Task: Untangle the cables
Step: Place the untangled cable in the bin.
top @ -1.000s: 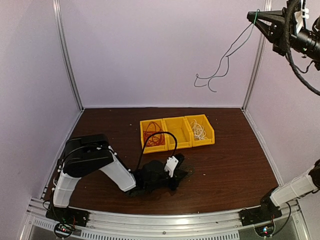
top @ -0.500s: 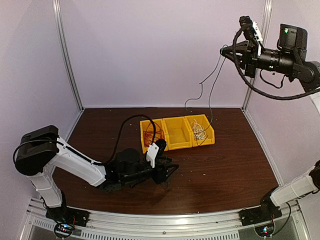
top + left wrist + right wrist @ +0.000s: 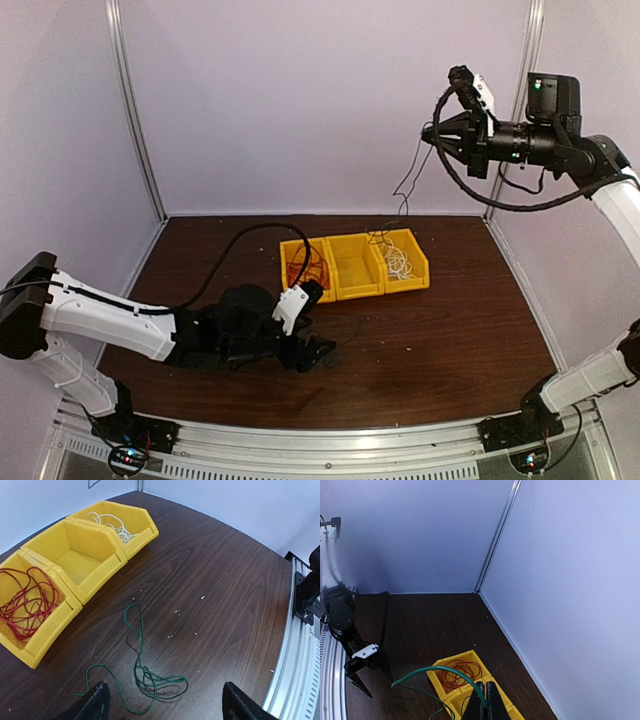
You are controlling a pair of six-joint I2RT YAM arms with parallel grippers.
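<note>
A green cable [image 3: 145, 680] lies in loose loops on the brown table, between the wide-apart fingers [image 3: 97, 704] of my left gripper [image 3: 165, 711], which is open and touches none of it. In the top view that gripper [image 3: 316, 352] sits low in front of the bins. My right gripper [image 3: 430, 137] is high at the upper right, shut on a thin green cable [image 3: 435, 669]. This cable [image 3: 410, 178] hangs down toward the right-hand bin. Red cables [image 3: 25, 605] fill the left bin and white cables [image 3: 115, 522] the right one.
Three yellow bins [image 3: 355, 265] stand in a row at mid-table. The middle bin [image 3: 75, 555] holds nothing. White crumbs dot the wood near the green cable. A metal rail [image 3: 300, 645] runs along the near edge, and purple walls enclose the table on three sides.
My left gripper has opened and its arm has drawn back to the left, low over the table. My right gripper has come down and left with its cable, whose end now hangs over the bins.
</note>
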